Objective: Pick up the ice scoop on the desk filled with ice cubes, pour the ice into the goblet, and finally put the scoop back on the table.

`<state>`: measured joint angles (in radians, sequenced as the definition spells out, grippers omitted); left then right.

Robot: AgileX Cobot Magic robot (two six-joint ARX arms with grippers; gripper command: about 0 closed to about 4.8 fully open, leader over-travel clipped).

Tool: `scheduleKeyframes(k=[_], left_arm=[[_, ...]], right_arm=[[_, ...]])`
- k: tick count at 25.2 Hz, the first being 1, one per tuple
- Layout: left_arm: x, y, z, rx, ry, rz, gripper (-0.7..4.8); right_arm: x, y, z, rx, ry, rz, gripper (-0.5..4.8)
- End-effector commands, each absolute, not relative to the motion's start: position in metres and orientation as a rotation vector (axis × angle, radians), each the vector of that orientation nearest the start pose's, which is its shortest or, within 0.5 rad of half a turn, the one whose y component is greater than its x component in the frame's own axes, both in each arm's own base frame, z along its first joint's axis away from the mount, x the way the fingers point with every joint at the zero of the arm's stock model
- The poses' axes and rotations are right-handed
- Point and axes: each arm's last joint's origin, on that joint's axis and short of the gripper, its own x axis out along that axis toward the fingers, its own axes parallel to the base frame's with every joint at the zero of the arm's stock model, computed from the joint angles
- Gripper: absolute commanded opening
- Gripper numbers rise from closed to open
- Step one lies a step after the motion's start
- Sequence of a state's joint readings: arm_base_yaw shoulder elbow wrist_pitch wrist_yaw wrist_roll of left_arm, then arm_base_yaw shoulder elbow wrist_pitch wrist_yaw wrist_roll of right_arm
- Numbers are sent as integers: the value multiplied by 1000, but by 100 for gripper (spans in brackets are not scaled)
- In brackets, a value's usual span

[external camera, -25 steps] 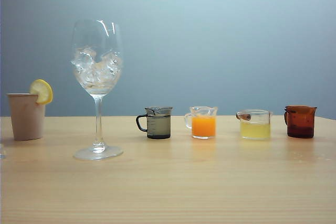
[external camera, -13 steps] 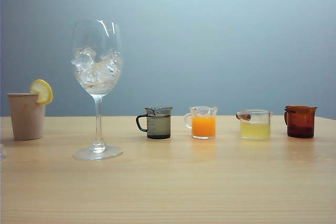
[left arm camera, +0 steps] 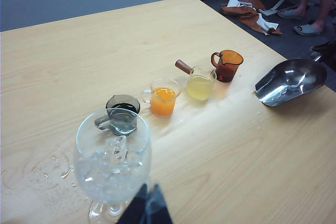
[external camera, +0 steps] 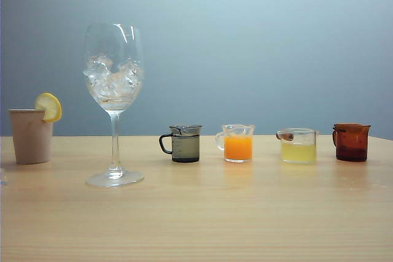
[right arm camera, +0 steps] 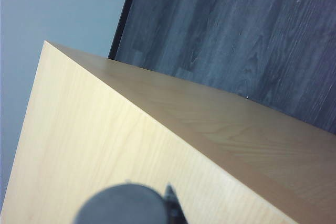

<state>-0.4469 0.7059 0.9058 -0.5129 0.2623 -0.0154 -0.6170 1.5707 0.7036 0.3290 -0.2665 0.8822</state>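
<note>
The ice cubes (external camera: 113, 78) are seen in the goblet (external camera: 114, 99). At the right edge of the left wrist frame, the ice scoop (left arm camera: 290, 81) is held over the worktop (left arm camera: 236, 150), long axis running toward that edge, apparently by the right claw, hidden there. The left claw is fully shut.

On the desk (external camera: 245, 219) stood one goblet (external camera: 114, 99) – its ice cubes (external camera: 113, 78) too heaped to count – four small jugs (external camera: 237, 143), one beige cup (external camera: 31, 135) bearing one lemon slice (external camera: 48, 107), and one ice scoop (left arm camera: 290, 81).

The left gripper (left arm camera: 146, 208) and the right gripper (right arm camera: 131, 205) made two – each barely in view.
</note>
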Motion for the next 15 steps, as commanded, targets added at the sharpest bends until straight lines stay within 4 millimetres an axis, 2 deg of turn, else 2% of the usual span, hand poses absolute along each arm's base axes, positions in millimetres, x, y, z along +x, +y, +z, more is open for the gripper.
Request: scheduleKeyframes(k=[1, 5, 10, 11, 12, 15], left_arm=[[122, -67, 355, 16, 306, -707, -6], [122, -67, 355, 16, 306, -707, -6], [122, -67, 355, 15, 306, -707, -6], [122, -67, 355, 16, 306, -707, -6], [122, -67, 355, 15, 306, -707, -6], [122, -67, 355, 16, 306, -707, -6]], right_arm=[[254, -171, 169, 1044, 327, -538, 29], [254, -171, 169, 1046, 330, -535, 113], [254, -170, 168, 1053, 343, -537, 127], [254, -170, 168, 1055, 347, -538, 142], [253, -170, 167, 1062, 360, -536, 189], [253, -169, 166, 1080, 378, -529, 236]])
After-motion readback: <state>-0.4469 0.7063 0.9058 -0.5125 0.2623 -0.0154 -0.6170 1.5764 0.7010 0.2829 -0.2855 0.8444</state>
